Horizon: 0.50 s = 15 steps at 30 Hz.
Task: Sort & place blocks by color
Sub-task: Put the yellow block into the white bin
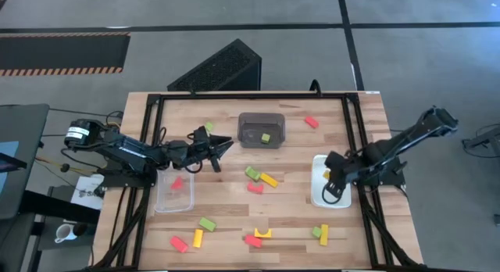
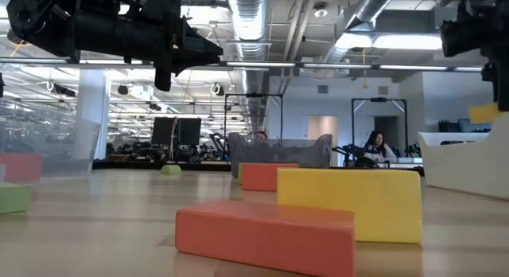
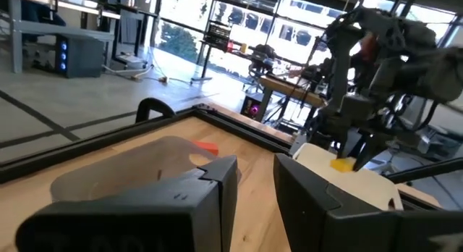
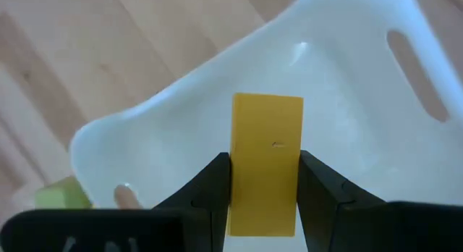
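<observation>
Red, yellow and green blocks lie scattered on the wooden table: a green (image 1: pixel 251 173), a yellow (image 1: pixel 269 179) and a red one (image 1: pixel 255 187) at mid-table, more along the near edge. One green block (image 1: pixel 266 137) lies in the dark grey bin (image 1: pixel 262 119), one red block (image 1: pixel 176 183) in the clear bin (image 1: pixel 173 195). My right gripper (image 1: pixel 332 180) hangs over the white bin (image 1: pixel 319 186), shut on a yellow block (image 4: pixel 266 158). My left gripper (image 1: pixel 223 145) is open and empty, held above the table left of the grey bin. My right gripper pinches the yellow block between its two fingers (image 4: pixel 215 188), one on each long side face near the block's lower end (image 4: pixel 264 208). The fingers come from above, pointing down. The block is lifted clear and hangs over the white bin's floor (image 4: pixel 347 114).
A red block (image 1: pixel 312 122) lies near the far edge, right of the grey bin. Near-edge blocks include a yellow arch (image 1: pixel 262 233), a green (image 1: pixel 207 223) and a yellow bar (image 1: pixel 324 234). A black frame rims the table. Bare wood lies between grey and white bins.
</observation>
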Each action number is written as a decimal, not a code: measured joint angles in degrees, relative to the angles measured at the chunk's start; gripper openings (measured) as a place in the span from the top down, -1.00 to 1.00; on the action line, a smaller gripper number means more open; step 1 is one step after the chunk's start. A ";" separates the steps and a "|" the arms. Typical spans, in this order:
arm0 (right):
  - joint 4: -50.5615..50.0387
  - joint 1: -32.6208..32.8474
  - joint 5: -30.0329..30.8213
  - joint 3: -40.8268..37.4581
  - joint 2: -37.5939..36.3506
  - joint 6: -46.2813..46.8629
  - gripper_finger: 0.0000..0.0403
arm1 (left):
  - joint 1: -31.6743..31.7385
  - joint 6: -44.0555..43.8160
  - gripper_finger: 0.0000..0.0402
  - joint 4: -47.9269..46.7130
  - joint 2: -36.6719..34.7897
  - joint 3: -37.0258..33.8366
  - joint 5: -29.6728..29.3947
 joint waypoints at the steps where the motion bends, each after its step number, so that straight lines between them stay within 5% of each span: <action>1: 0.62 0.39 0.35 -0.98 0.29 1.04 0.33 | -0.02 -0.08 0.61 -0.31 0.00 0.00 0.05; 8: 4.13 1.01 -0.83 -7.00 0.58 5.52 0.33 | -0.11 -0.13 0.61 -2.60 0.00 0.00 0.72; 15: 4.37 0.94 -0.76 -7.60 0.56 5.48 0.08 | -0.11 -0.13 0.61 -2.74 0.00 0.00 0.71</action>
